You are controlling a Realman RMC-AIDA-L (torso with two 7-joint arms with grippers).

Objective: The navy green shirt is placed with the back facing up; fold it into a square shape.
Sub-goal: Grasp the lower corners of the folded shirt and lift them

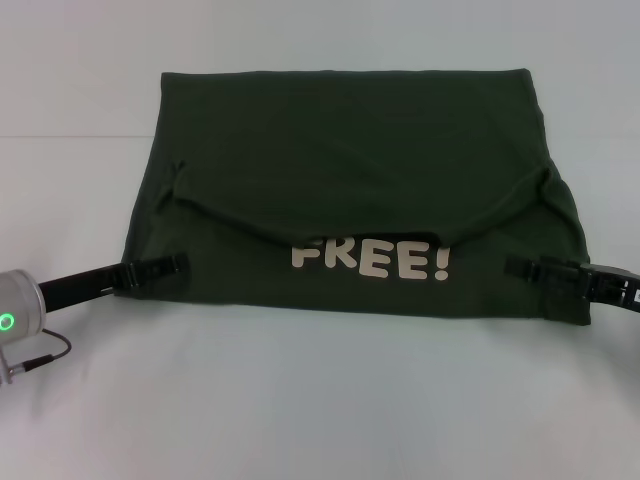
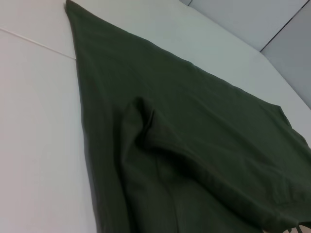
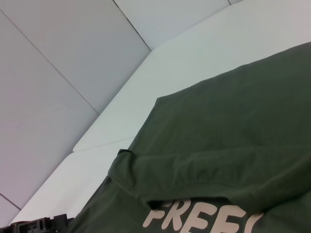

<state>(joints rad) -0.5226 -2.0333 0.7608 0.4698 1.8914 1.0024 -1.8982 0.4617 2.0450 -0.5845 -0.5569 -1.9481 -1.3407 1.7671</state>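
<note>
Navy green shirt (image 1: 350, 150) part-folded, white table (image 1: 320, 400) around

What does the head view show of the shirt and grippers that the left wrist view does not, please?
Of the two, only the head view shows the readable pale FREE! lettering, the left gripper at the shirt's left edge and the right gripper at its right edge. Both views show a seam in the white table beside the cloth. Both show the navy green shirt with a folded-over layer sagging in a loose curve.
</note>
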